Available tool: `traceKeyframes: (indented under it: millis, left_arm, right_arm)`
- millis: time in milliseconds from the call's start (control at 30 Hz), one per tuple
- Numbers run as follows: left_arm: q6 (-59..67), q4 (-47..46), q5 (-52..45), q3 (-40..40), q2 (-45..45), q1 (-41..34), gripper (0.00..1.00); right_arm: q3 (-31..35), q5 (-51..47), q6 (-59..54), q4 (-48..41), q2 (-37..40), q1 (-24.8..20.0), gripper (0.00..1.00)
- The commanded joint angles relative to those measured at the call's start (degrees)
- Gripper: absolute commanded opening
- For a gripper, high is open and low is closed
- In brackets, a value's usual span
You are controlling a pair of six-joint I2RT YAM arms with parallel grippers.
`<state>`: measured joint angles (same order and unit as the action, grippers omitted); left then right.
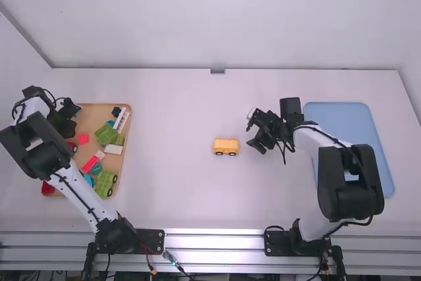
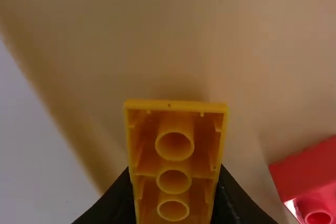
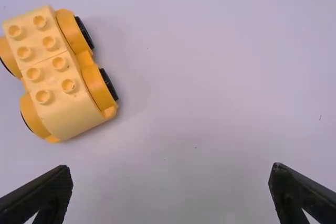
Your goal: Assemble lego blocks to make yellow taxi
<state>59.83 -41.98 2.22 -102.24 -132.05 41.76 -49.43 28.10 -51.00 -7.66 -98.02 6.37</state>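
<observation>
left gripper [image 1: 70, 122] pinches a yellow brick [image 2: 175, 167], tubes facing its camera; right gripper [image 1: 252, 133] gapes; wheeled yellow car [image 1: 226, 147] lies lengthwise left-to-right.

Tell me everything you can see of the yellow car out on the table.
The car stands upright on its black wheels near the middle of the white table. It looks like smooth plastic: pale yellow on top, deeper yellow around the wheels. Eight round studs run in two rows, a seam crosses midway along them, and one end is stud-free and rounded. Nothing sits on the studs; only the table touches it.
</observation>
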Motion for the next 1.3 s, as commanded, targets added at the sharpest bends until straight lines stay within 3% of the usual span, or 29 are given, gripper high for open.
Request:
traceKeyframes:
  millis: [0, 233, 433, 533, 633, 867, 1067, 1267]
  left_arm:
    - [-1.8, -0.1, 0.2, 0.0, -0.4, -0.5, 0.15]
    - [-6.7, -7.0, 0.2, -7.3, -0.4, -2.7, 0.2]
    - [-13.6, -15.4, -0.8, -16.4, -0.4, -6.3, 0.14]
    - [-14.0, -21.9, -7.6, -21.6, -0.4, -8.5, 0.03]
    - [-13.3, -24.6, -17.0, -23.8, 0.0, -9.6, 0.02]
    - [-3.4, -27.0, -40.7, -20.8, 4.0, -13.1, 0.02]
    - [0.7, -26.1, -46.9, -16.5, 6.1, -18.3, 0.02]
    - [-2.8, -15.0, -44.9, -7.0, 10.6, -28.3, 0.02]
  right_arm:
    - [-0.4, 0.2, 0.0, -0.1, 1.0, -0.1, 0.99]
    - [-0.4, 0.3, -0.4, -0.1, 1.0, -0.1, 0.99]
    - [-0.4, 0.5, 0.8, 1.9, 1.0, 1.3, 0.99]
    - [-0.4, 0.6, 2.1, 5.0, 1.0, 2.9, 0.99]
    - [-0.4, 0.5, 5.7, 9.3, 1.0, 4.9, 0.99]
    - [-0.4, 0.5, 10.7, 17.1, 1.0, 10.3, 0.99]
    - [-0.4, 0.3, 16.3, 23.6, 1.0, 12.0, 0.99]
    - [-0.4, 1.6, 26.1, 30.7, 0.8, 9.1, 0.99]
